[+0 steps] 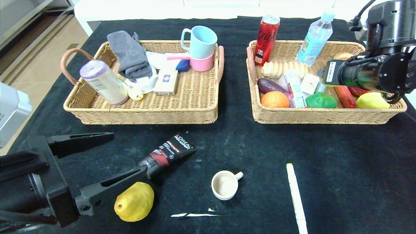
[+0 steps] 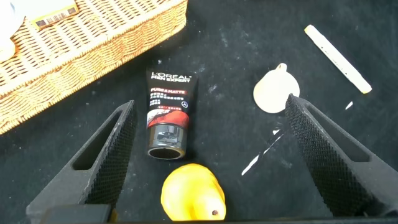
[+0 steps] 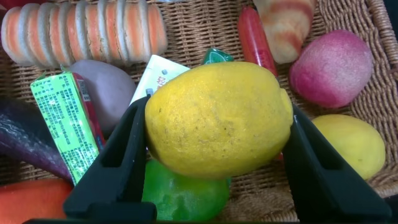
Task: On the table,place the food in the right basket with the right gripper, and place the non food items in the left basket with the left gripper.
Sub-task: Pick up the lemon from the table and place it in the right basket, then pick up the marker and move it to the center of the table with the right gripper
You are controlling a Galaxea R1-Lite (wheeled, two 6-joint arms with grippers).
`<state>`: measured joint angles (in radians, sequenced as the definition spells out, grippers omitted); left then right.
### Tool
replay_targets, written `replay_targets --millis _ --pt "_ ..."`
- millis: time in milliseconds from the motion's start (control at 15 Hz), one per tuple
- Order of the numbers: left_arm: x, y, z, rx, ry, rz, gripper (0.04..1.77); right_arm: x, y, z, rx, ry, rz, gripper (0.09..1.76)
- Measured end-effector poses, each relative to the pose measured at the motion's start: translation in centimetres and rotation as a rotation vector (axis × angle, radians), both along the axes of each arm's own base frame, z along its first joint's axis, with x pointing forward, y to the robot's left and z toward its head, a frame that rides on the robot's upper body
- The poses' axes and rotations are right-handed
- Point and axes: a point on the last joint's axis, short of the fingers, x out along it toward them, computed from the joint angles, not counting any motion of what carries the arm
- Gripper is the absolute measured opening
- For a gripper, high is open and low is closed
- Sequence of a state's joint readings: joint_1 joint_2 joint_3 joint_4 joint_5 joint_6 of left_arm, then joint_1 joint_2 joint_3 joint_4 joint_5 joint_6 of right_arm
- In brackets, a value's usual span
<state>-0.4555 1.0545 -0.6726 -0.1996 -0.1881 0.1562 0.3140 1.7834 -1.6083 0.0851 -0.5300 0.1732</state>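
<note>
Yellow lemon is clamped snugly between the two fingers of the right gripper, held just above the food already piled in the right basket, with a green fruit under it and a green gum pack off beside one finger. Over on the black-clothed table, the left gripper is spread wide with nothing held. The cosmetic tube and bumpy yellow fruit are framed between its fingers, the small cream cup sits by one fingertip, and the white marker pen lies well outside them.
</note>
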Motion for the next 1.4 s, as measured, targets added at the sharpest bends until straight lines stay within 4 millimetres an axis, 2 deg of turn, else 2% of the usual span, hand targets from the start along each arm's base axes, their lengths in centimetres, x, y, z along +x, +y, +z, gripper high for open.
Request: replay_targets --millis 267,600,1067,1200,1400 --pt "0.0 0.0 0.0 0.001 0.001 0.0 1.72 -0.1 0.2 0.0 0.0 -0.001 0.004 1.29" --pt "0.0 0.0 0.0 0.002 0.002 -0.001 1.72 -0.3 0.1 0.1 0.003 -0.001 0.008 1.49" --pt "0.0 0.0 -0.2 0.006 0.009 -0.001 1.72 -0.7 0.2 0.3 0.004 -0.005 0.014 1.62" --pt "0.1 0.0 -0.2 0.007 0.011 -0.002 1.72 -1.4 0.3 0.4 0.004 0.001 0.023 1.64" --pt "0.1 -0.1 -0.3 0.008 0.013 -0.002 1.72 -3.8 0.7 0.0 -0.013 0.058 0.064 1.66"
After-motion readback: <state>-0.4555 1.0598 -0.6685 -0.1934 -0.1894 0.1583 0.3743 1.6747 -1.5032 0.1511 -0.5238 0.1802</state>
